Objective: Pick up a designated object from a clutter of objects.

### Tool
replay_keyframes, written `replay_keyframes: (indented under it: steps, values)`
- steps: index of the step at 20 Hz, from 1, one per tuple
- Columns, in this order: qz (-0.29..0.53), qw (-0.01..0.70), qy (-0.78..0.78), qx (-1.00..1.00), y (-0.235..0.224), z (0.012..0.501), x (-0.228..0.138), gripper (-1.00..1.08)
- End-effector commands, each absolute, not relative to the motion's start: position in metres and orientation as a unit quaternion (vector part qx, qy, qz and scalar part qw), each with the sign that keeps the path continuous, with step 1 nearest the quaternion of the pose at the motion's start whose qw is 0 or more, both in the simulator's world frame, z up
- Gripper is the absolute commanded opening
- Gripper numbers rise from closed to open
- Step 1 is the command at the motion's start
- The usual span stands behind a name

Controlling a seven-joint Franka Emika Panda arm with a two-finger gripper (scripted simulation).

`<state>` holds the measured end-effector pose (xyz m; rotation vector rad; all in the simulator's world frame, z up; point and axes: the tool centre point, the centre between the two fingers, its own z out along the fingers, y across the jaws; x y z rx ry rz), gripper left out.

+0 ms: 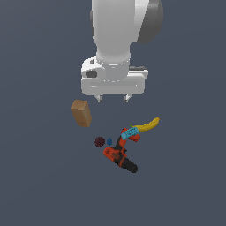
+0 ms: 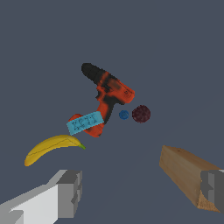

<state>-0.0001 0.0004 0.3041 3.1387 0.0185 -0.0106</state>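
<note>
Below, cyan brick (image 1: 129,132) on the drill (image 1: 120,155), clear of the wide-apart claw (image 1: 114,98).

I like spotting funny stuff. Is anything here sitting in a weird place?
Yes. The cyan brick lies on the base of the tipped-over power drill instead of the floor, right by the banana. The wooden block sits apart. The open gripper hangs above, holding nothing.

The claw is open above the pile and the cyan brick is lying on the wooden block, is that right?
Not quite. The claw is open above the pile, but the brick lies on the drill, as the wrist view shows. The block sits apart.
</note>
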Motion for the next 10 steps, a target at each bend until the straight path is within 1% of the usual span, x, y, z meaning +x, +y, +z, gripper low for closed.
replay_keyframes:
  steps: [1, 10]
  values:
    - [-0.003, 0.001, 0.006, 1.0, 0.0004, 0.3041, -0.0001, 1.0]
    - [-0.011, -0.008, 0.019, 1.0, 0.0029, 0.2979, -0.002, 1.0]
